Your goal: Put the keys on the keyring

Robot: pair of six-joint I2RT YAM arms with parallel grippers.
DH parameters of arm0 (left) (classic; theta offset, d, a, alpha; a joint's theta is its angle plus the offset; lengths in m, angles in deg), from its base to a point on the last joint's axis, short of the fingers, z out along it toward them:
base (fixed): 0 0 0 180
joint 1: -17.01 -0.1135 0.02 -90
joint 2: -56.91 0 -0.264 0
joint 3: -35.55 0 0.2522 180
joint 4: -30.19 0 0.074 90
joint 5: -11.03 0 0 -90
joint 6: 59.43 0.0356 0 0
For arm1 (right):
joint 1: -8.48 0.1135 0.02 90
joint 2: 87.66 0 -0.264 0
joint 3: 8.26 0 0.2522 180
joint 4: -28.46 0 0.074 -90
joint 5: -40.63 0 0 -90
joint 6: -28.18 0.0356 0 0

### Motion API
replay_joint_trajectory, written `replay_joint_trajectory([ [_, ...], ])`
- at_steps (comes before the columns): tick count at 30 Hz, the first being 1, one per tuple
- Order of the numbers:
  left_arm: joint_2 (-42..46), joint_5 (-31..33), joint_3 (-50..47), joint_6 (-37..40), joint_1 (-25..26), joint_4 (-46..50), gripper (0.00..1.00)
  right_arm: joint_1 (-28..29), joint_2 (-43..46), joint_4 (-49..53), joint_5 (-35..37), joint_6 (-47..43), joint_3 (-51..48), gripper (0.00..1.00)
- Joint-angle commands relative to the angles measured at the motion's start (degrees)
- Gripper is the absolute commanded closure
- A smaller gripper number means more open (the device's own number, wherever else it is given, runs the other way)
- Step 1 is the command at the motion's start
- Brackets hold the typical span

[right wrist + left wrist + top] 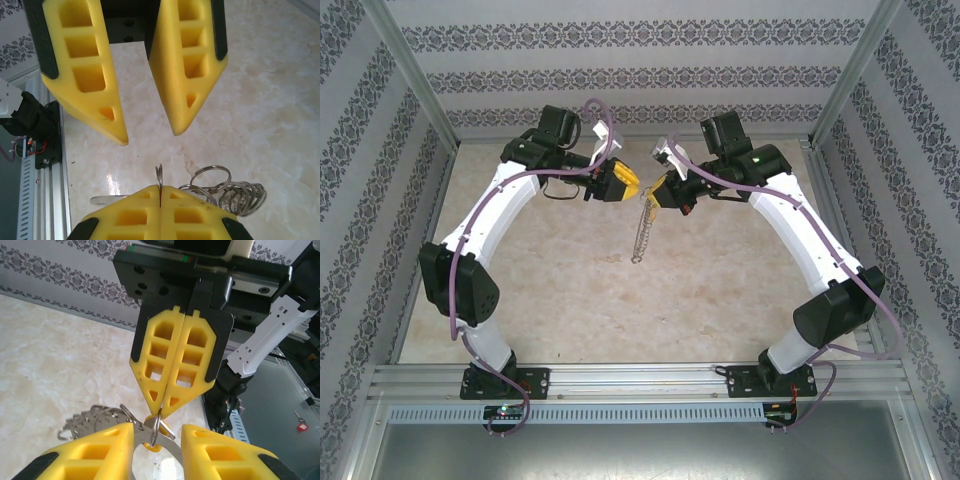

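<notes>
The keyring (pixel 640 235) hangs as a string of silvery rings between the two grippers, above the table. My right gripper (pixel 658 190) (pixel 160 189) (pixel 162 412) is shut on one thin ring (pixel 159 425) (pixel 159 172) of it. The other rings (pixel 235 195) (pixel 90 420) bunch off to one side. The key (pixel 150 446), with a yellow head and a silvery blade (pixel 105 200), sits right at the pinched ring, which crosses in front of its head. My left gripper (pixel 632 183) (pixel 158 429) (pixel 150 137) faces the right one, fingers apart, the key showing in the gap between them.
The marble-patterned tabletop (pixel 580 290) lies below both grippers. Patterned walls (pixel 640 70) close the back and sides. An aluminium rail (pixel 640 380) runs along the near edge. A small red tag (pixel 301 426) lies beyond the table edge.
</notes>
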Motion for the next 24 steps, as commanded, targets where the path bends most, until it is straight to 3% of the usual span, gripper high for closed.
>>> replay_joint_trajectory([
  [1, -0.46, -3.2, 1.45, 3.47, -0.18, 4.11, 0.7, 0.88, -0.43, 0.84, -0.11, -1.34, 1.98, 1.0],
  [14, -3.1, -3.31, 2.27, 4.07, 1.84, 5.46, 0.69, 1.14, -0.17, -0.4, -0.28, -0.86, 1.81, 1.0],
  [24, -3.66, -3.74, 2.88, 4.32, 2.83, 5.79, 0.76, 1.32, -0.25, -1.44, 0.01, -0.44, 1.46, 1.0],
])
